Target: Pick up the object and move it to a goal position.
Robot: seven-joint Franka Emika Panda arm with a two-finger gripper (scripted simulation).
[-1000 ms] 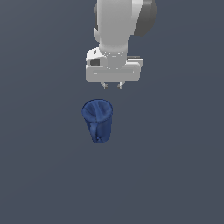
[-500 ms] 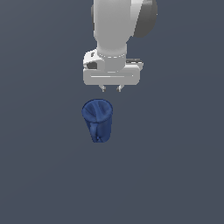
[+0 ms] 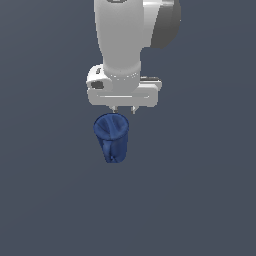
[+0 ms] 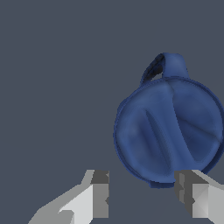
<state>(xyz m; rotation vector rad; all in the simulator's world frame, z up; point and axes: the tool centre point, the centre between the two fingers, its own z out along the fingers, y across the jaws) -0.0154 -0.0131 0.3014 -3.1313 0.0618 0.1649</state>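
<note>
The Panda arm [image 3: 122,35] was a smooth white cylinder with a dark grey rounded joint housing [image 3: 165,22] at its side. Its gripper [image 3: 124,108] had a wide white body with dark recesses and short pale-grey fingers [image 4: 99,194] carrying darker pads.

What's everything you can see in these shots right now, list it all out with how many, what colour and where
cup: one, dark blue, faceted and tapered with a side handle, standing on the surface just below the gripper in the exterior view, not held
surface: one, plain dark grey, filling the whole background in both views
arm: one, white with a dark grey joint, coming down from the top of the exterior view
gripper: one, white with grey fingers, open; in the wrist view only one finger overlaps the cup's rim, so the cup is not yet between them
</note>
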